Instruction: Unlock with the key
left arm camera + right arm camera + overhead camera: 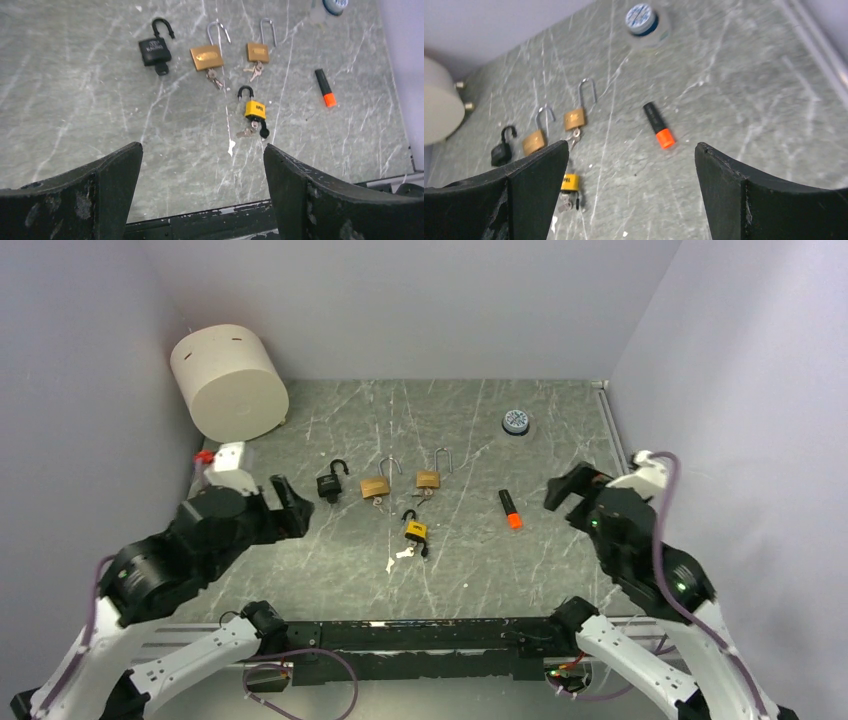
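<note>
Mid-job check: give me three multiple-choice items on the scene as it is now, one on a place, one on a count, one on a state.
1. In the top view, where does the orange-tipped marker lie from the yellow padlock?
A) to its left
B) to its right
C) on top of it

2. How many padlocks are on the table?
A) two
B) three
C) four

3. How do the grippers stand?
A) both open and empty
B) left shut on a padlock
C) right shut on the marker

Answers:
1 B, the marker lies apart on the right-hand side.
2 C, one black padlock, two brass padlocks and the yellow one.
3 A, the left gripper and right gripper show wide jaws with nothing between them.
</note>
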`<action>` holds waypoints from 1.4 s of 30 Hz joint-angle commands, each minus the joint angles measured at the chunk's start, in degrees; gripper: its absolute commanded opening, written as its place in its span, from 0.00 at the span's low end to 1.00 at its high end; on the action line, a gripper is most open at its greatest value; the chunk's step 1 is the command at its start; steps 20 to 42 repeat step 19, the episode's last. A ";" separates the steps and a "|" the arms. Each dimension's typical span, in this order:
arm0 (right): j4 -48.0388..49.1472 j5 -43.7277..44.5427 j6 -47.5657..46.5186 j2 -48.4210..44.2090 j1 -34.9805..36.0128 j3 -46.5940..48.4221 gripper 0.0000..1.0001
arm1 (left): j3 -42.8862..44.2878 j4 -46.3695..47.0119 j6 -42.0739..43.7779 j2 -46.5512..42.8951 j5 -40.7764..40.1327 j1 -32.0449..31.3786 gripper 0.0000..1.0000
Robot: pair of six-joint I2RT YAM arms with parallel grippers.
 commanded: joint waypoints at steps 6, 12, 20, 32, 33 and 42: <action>-20.27 13.52 2.83 -3.77 -0.07 13.09 0.99 | 11.39 -10.22 5.76 -6.61 -8.96 -0.06 0.94; -22.03 13.53 2.98 -2.18 -0.07 16.06 0.99 | 15.54 -13.57 6.06 -8.49 -10.95 0.04 0.94; -22.14 8.47 3.01 1.13 -0.12 17.72 0.99 | 14.09 -12.88 6.14 -10.04 -10.60 0.04 0.94; -22.14 8.47 3.01 1.13 -0.12 17.72 0.99 | 14.09 -12.88 6.14 -10.04 -10.60 0.04 0.94; -22.14 8.47 3.01 1.13 -0.12 17.72 0.99 | 14.09 -12.88 6.14 -10.04 -10.60 0.04 0.94; -22.14 8.47 3.01 1.13 -0.12 17.72 0.99 | 14.09 -12.88 6.14 -10.04 -10.60 0.04 0.94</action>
